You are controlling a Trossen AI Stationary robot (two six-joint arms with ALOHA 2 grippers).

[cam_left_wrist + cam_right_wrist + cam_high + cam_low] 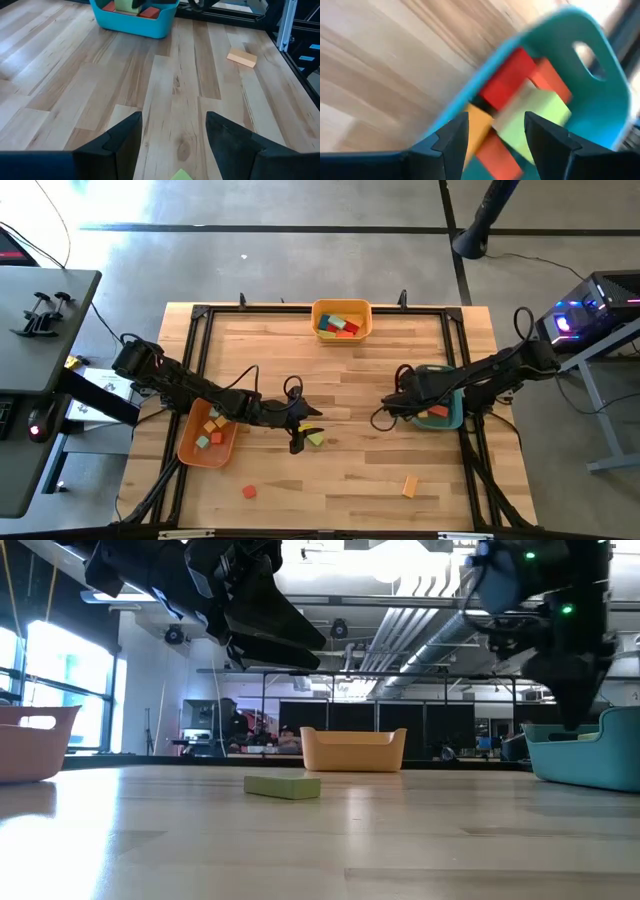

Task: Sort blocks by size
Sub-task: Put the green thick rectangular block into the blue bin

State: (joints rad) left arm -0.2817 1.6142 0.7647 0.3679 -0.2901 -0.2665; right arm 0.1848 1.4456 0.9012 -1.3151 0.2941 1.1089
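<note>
1. Blocks, small painted wooden cubes and bars, lay in three plastic trays and loose on the pale wooden table [340, 380].
2. Just left of the left gripper [298, 435], beneath its arm, sat the orange plastic tray [190, 448] holding small blocks [212, 430] in orange, teal and red.
3. The left gripper hovered above the tabletop with its two dark fingers [122, 142] spread apart and nothing between them.
4. A flat light-green block [316, 439] lay on the table just right of that gripper's tip; in the left wrist view its corner showed just ahead of the open fingers.
5. A small red cube [249, 492] lay well apart from the left gripper, toward the table's near edge.
6. The yellow plastic tray [342, 308] stood at the far edge between the two arms, holding red, blue, teal and green blocks [340, 326].
7. An orange bar-shaped block [409, 485] lay alone near the front edge, well short of the right gripper [407, 398].
8. The right gripper hung over the near rim of the teal plastic tray [450, 418], its fingers [452, 140] parted and holding nothing.
9. Directly ahead of those fingers, inside the teal tray, lay large red, orange and light-green blocks [512, 80] packed together.
</note>
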